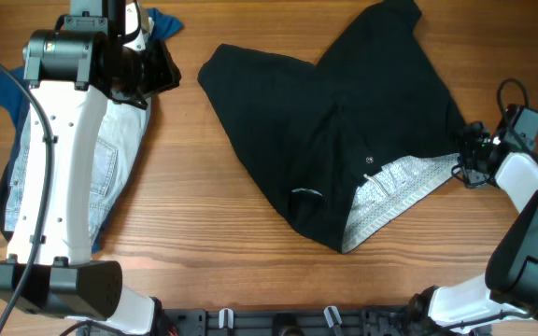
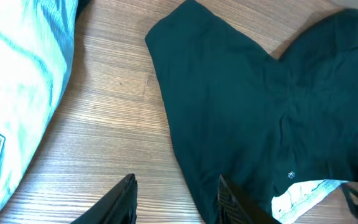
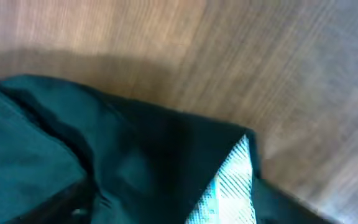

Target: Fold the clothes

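The large black shorts [image 1: 344, 112] lie spread on the wooden table, centre right. Their pale patterned waistband lining [image 1: 395, 191] is turned out at the near edge, and a small button [image 1: 370, 161] shows. My right gripper [image 1: 466, 155] is at the right corner of the waistband. In the right wrist view its jaws [image 3: 182, 202] stand wide apart astride the black cloth [image 3: 104, 137] and the lining [image 3: 229, 186]. My left gripper [image 1: 162, 70] hovers at the far left, open and empty [image 2: 176, 199], above bare wood beside the shorts' left edge [image 2: 253, 106].
Light-blue denim shorts [image 1: 120, 159] lie at the left under my left arm and also show in the left wrist view [image 2: 17, 74]. A blue top [image 1: 166, 21] peeks out behind them. Bare wood separates the denim from the black shorts.
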### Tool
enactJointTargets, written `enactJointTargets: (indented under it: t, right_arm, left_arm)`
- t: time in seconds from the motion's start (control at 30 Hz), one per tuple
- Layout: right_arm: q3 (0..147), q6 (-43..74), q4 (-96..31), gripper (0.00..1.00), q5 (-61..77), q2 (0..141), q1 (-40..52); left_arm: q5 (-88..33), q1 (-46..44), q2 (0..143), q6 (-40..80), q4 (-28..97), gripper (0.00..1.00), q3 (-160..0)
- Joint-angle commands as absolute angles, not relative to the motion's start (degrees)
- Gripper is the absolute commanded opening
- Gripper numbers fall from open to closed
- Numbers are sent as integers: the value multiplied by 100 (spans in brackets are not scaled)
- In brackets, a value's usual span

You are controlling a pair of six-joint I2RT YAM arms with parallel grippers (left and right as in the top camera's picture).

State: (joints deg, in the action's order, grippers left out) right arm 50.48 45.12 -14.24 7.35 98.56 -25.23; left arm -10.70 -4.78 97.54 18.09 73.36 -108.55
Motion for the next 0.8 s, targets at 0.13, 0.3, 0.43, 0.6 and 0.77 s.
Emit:
enactJointTargets:
  t: [0.13,0.3,0.43,0.6,0.77]
  right_arm:
    - [4980,4316,-838,4,489,9922,-2530]
    - [4980,4049,-193,4,395,9979,-2541]
    - [4982,4075,727,5,119,10062,-2563]
    - [5430,4320,1087,4,-89,10363,-2840]
    - [6427,3741,482,8,607,10890,-3199]
  left_arm:
    - [-1063,-506,9773,1697,7354,42,-10820]
    - [-1070,-506,9773,1730,7328,41,-10820]
    - [-1105,-506,9773,1743,7271,41,-10820]
    - [-1103,-506,9773,1739,7251,41,-10820]
    - [-1105,-506,9789,1737,7067,39,-10820]
